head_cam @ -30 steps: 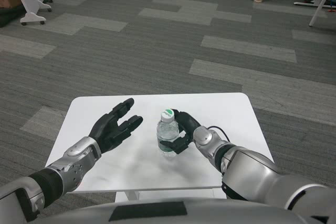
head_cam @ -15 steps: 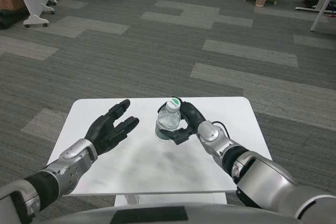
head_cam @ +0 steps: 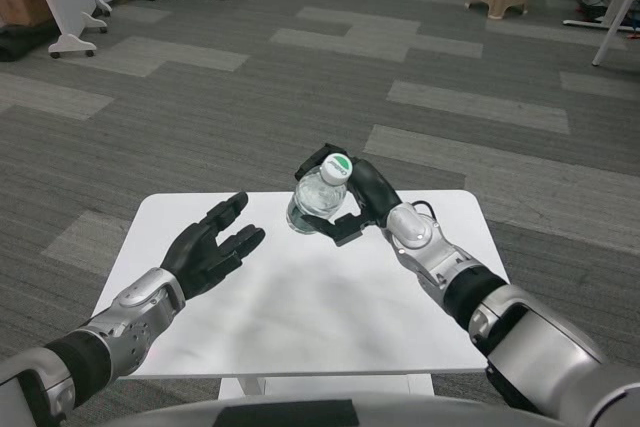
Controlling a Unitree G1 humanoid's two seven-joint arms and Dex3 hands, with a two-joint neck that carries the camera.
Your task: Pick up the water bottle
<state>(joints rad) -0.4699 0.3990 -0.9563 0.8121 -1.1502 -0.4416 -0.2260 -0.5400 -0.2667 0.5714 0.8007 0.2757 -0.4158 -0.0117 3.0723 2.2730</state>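
Water bottle [head_cam: 316, 197] in right robot hand [head_cam: 358, 199] — off table [head_cam: 300, 317], tilted.

bottle [head_cam: 315, 197] above table [head_cam: 300, 317] – right hand [head_cam: 360, 202], left hand [head_cam: 210, 247] leftward

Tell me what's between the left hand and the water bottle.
Only bare white table shows between the left hand and the water bottle in the head view.

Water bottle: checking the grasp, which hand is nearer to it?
Right. The right hand grips the water bottle, fingers wrapped around it; the left hand hovers open, apart to its left.
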